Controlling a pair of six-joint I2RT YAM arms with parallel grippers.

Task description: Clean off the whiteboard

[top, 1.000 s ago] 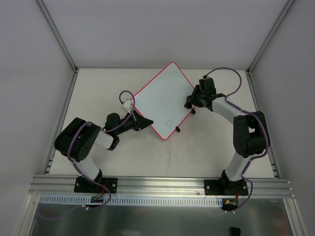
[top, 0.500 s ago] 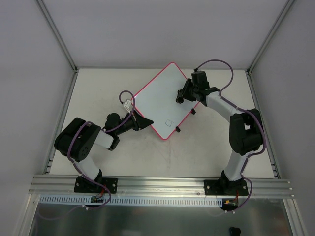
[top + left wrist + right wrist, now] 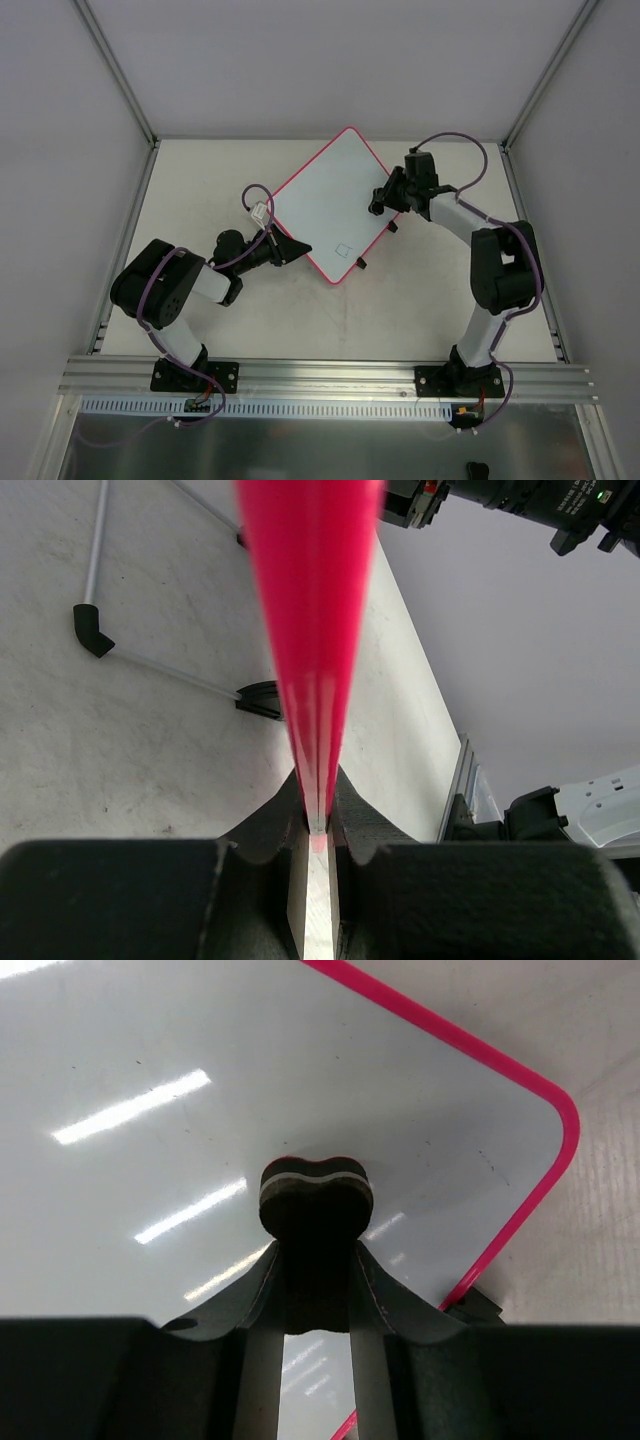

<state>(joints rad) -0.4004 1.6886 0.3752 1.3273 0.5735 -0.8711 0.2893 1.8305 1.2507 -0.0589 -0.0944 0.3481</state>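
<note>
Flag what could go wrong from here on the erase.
1. The left gripper pinches only the whiteboard frame at one edge; wiping pressure could probably pivot or slip it.
2. The eraser in the right gripper sits near the right corner, away from the small square mark; a short stroke may miss it.

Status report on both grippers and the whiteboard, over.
Left gripper shut on whiteboard edge. Right gripper shut on eraser, over the board's right side. Small square mark not yet erased. Nothing seen in the way.
</note>
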